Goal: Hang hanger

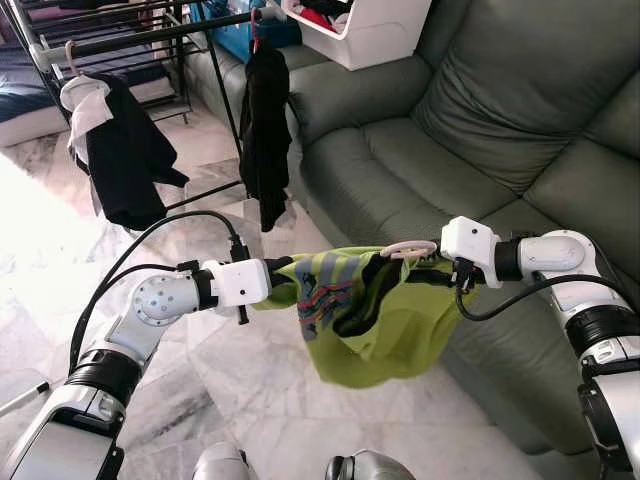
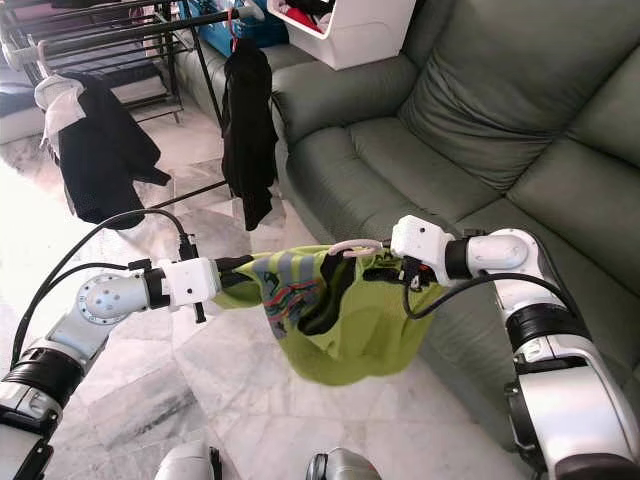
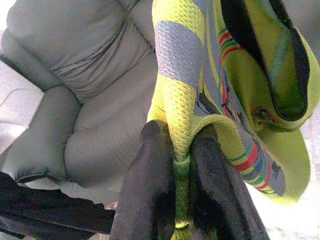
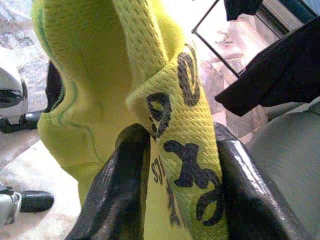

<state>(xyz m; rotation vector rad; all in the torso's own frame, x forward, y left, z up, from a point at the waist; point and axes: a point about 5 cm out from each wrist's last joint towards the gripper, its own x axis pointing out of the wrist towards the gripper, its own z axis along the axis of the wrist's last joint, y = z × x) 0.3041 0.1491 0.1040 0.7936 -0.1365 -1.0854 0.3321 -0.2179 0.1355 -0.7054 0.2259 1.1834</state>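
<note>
One lime-yellow mesh jersey (image 1: 375, 320) on pale pink plastic hanger (image 1: 408, 248), stretched between left gripper (image 3: 181, 165) and right gripper (image 4: 172, 160); both pinch fabric. Beyond grippers: two black garments (image 1: 265, 135) on rack (image 1: 150, 35).

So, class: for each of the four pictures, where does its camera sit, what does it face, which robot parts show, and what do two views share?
Left eye view: on the head, looking down at the yellow shirt stretched between left gripper and right gripper; both arms show.
Right eye view: same head, same scene, with the sofa and clothes rack.
Left wrist view: along its black fingers, shut on shirt fabric.
Right wrist view: along its fingers, shut on printed fabric.
Shared: every view shows the shirt.
</note>
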